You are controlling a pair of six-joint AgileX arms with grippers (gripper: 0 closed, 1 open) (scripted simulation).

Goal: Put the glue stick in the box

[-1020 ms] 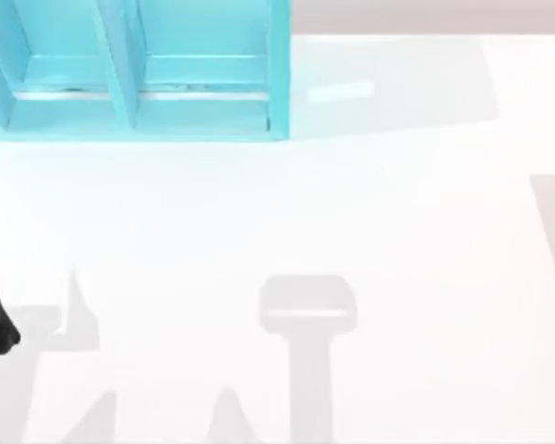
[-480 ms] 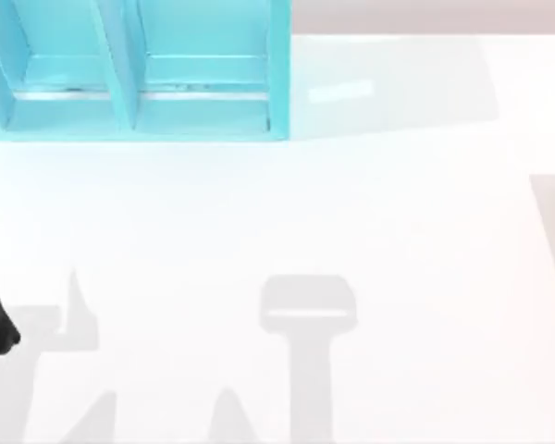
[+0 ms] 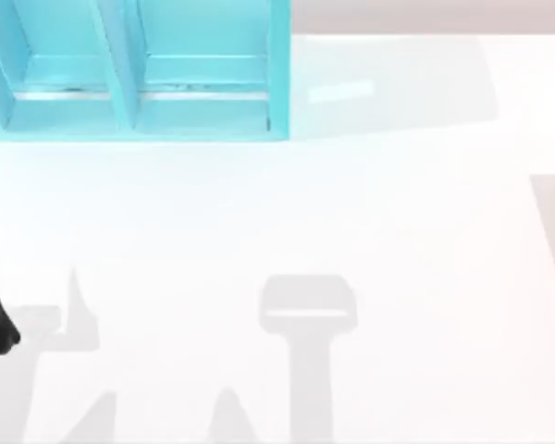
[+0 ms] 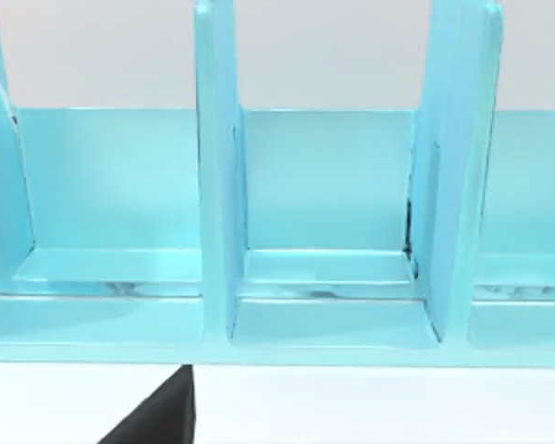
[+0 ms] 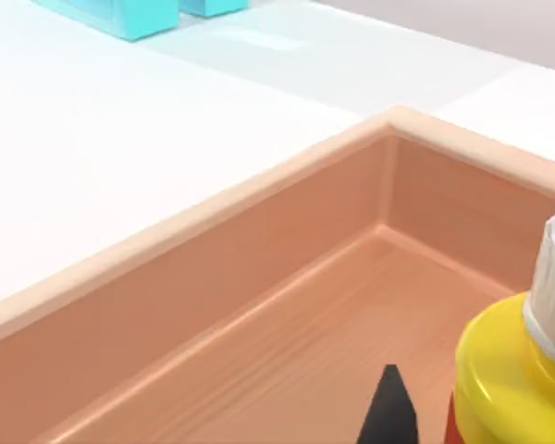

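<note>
Beside right gripper: glue stick (image 5: 513, 370) stands in wooden tray (image 5: 213, 305)
Handling: probably light, rigid, slick; grip the body
Claw state: cannot tell
Box (image 3: 139, 74): well apart

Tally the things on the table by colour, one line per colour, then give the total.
Light blue: 1, the box with upright dividers.
Tan wood: 1, the tray.
Yellow and white: 1, the glue stick, standing in the tray.
Total: 3
</note>
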